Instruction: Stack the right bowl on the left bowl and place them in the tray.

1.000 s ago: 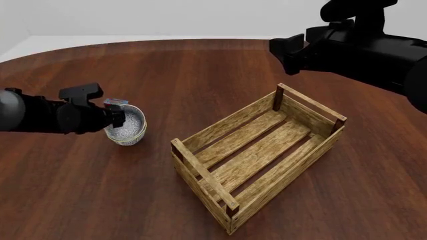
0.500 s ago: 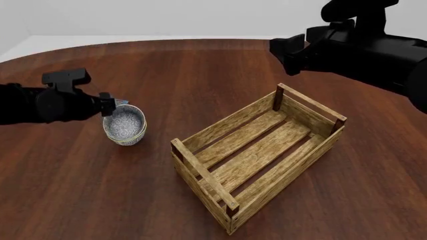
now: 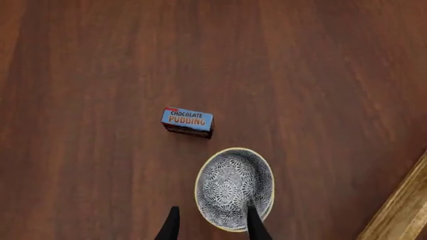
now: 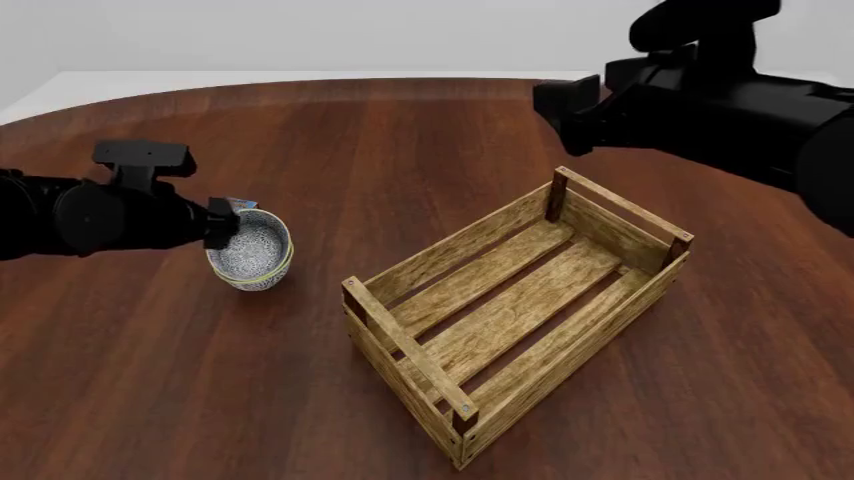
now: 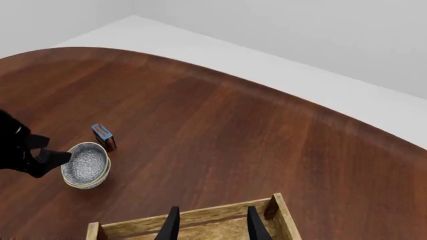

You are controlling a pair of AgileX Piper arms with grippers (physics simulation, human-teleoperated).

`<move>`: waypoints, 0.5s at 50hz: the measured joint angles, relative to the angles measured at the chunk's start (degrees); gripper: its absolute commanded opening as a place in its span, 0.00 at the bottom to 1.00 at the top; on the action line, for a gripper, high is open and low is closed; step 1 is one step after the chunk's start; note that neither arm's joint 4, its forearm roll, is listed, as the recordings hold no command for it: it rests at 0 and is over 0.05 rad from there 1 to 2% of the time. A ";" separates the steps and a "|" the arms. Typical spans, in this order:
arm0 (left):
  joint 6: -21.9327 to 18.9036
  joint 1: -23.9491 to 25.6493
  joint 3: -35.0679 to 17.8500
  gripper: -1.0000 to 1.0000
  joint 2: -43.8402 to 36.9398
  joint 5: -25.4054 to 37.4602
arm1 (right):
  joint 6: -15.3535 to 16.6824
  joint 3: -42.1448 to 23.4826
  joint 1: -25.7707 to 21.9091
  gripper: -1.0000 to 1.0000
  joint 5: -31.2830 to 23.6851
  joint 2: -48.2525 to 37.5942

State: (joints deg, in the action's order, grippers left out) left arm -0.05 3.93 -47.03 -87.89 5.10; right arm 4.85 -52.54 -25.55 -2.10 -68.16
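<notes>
Stacked bowls (image 4: 250, 251), white with a grey-blue floral interior and a yellow rim, one nested in the other, stand on the dark reddish wooden desk (image 4: 400, 140) toward its left side, well apart from the tray. The tray (image 4: 514, 310), a large rectangular light-wood slatted crate with darker corner posts, lies empty at centre-right, set diagonally. Just beyond the bowls lies a small red-blue box (image 3: 187, 122) labelled "CHOCOLATE PUDDING", near them but not touching. The left tool (image 3: 211, 225) hangs over the left rim of the bowls, its fingers narrowly parted and gripping nothing. The right tool (image 5: 211, 223) hovers high above the tray's far end, likewise narrowly parted and empty.
</notes>
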 measured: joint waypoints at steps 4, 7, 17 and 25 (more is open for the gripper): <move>-1.64 0.50 0.51 1.00 0.33 0.37 | 0.09 0.00 0.01 1.00 0.04 -0.15; -2.81 0.90 0.85 1.00 0.46 0.59 | 0.15 0.01 0.01 1.00 0.06 -0.21; -8.28 2.44 1.52 1.00 0.80 2.34 | 0.29 0.07 0.03 1.00 0.09 -0.26; -10.66 3.09 1.73 1.00 1.00 3.18 | 0.34 0.10 0.04 1.00 0.10 -0.28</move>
State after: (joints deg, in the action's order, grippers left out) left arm -10.71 7.02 -45.31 -86.89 8.28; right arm 5.19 -52.44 -25.51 -2.00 -68.44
